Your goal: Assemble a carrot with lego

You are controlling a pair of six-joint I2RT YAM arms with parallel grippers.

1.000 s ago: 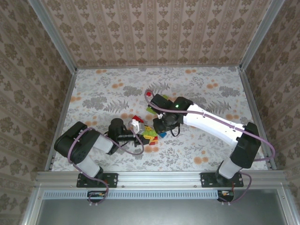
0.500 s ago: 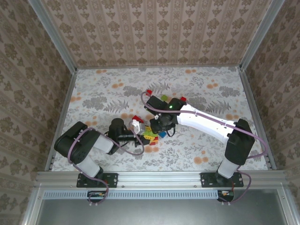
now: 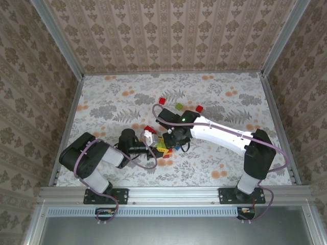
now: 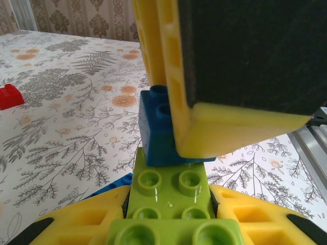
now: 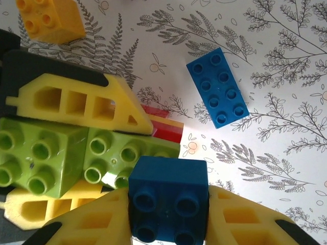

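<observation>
Within right claw [image 5: 168, 220]: blue brick [image 5: 168, 196] touching green brick [image 5: 130, 153].

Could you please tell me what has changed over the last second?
The right arm swung leftward and nearer, uncovering a loose green brick and a reddish brick behind it. The right gripper stayed shut on its blue brick, and the left gripper, unmoved, on its green bricks.

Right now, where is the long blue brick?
In the right wrist view, the long blue brick lies flat on the table, upper right, apart from the green bricks and orange brick.
</observation>
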